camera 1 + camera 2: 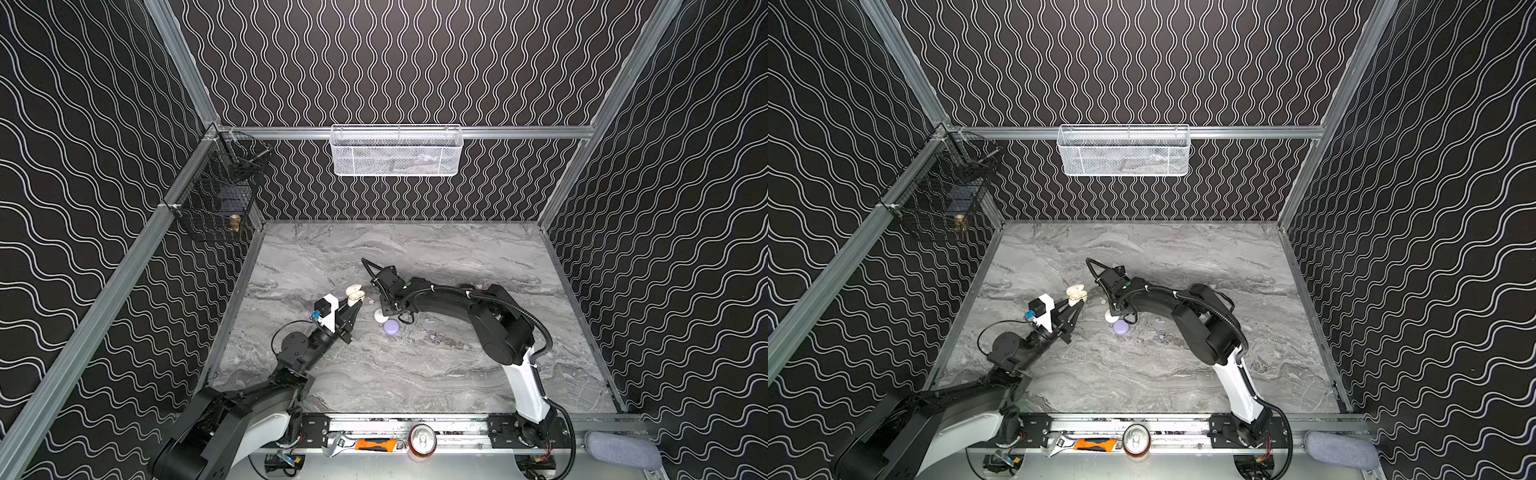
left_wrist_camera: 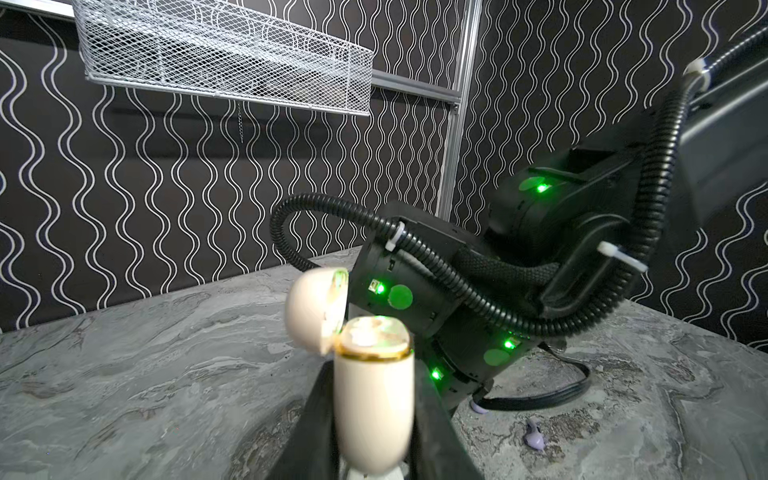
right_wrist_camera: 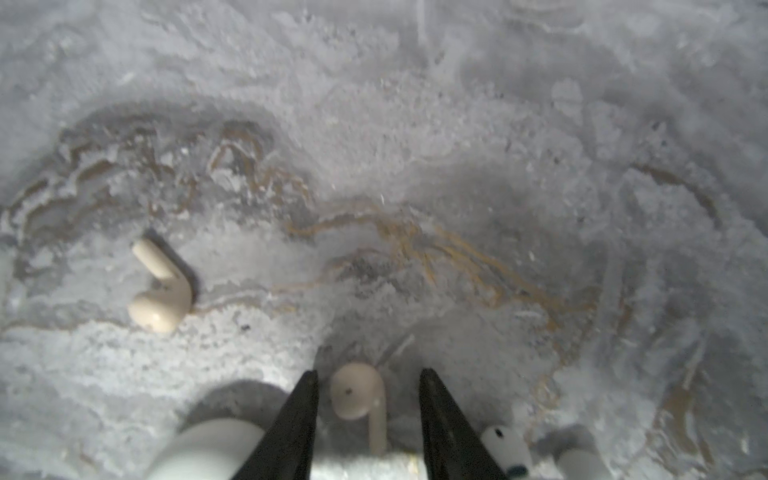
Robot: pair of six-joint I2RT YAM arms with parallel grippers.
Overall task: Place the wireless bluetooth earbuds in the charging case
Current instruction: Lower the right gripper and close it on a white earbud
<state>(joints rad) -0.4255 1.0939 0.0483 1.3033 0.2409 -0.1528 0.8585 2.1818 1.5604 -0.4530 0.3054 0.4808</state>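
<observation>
The step in hand looks like picking up a cream earbud for the open case. The right gripper points down at the table, partly open, one finger on each side of the earbud with a gap on both, so it grips nothing yet. To do this well, I judge, it should centre on the rounded head rather than the thin stem running back toward the wrist. It should then close gently, since so small and smooth a piece could squirt out. A second cream earbud lies well off to one side of the fingers, and a white earbud just outside the other finger. The left gripper is clamped on the cream charging case, held upright with its lid swung open, close beside the right gripper. The right arm is bent at the elbow, its forearm reaching across toward the case.
</observation>
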